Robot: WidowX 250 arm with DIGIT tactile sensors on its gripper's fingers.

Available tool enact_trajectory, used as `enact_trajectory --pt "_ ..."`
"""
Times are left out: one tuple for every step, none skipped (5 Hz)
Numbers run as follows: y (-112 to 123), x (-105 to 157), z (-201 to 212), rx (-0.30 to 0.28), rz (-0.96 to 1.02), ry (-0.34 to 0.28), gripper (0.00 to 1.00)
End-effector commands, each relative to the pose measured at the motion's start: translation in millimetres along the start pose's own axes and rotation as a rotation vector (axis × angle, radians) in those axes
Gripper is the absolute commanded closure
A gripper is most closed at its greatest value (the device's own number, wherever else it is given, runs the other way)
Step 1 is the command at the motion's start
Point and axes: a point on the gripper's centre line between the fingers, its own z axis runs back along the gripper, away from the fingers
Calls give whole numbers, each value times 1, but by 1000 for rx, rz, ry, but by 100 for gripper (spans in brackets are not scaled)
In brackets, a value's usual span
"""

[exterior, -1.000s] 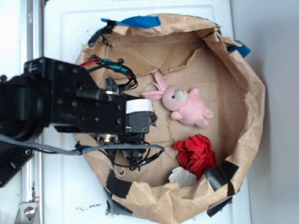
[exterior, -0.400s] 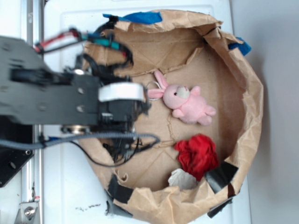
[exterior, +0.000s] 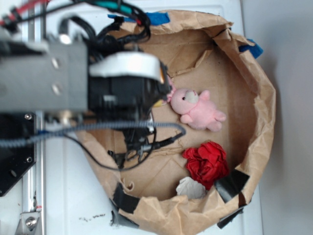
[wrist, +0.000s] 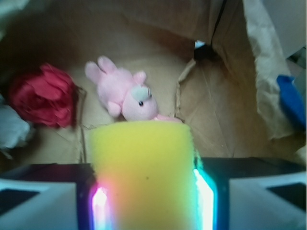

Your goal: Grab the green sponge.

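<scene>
now clamped on sponge (wrist: 141,175), fingers (wrist: 201,191) pressing both sides, raised above bunny (wrist: 125,93); soft, light foam, likely squashy, best gripped mid-body.

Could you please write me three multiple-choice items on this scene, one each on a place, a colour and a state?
1. Where does the pink bunny lie?
A. inside the paper-walled bin
B. outside it
C. on the arm

2. What colour is the cloth ball?
A. blue
B. red
C. white

3. What is the gripper doing?
A. open and empty
B. shut on the bunny
C. shut on the sponge

Answers: 1 A, it rests on the bin floor; 2 B, red in both views; 3 C, the wrist view shows the yellow sponge between the fingers.
</scene>
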Motion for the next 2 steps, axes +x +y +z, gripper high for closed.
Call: enact_trajectory --pt "2 19 8 -30 13 -42 100" --pt "1 14 9 -29 14 -46 100"
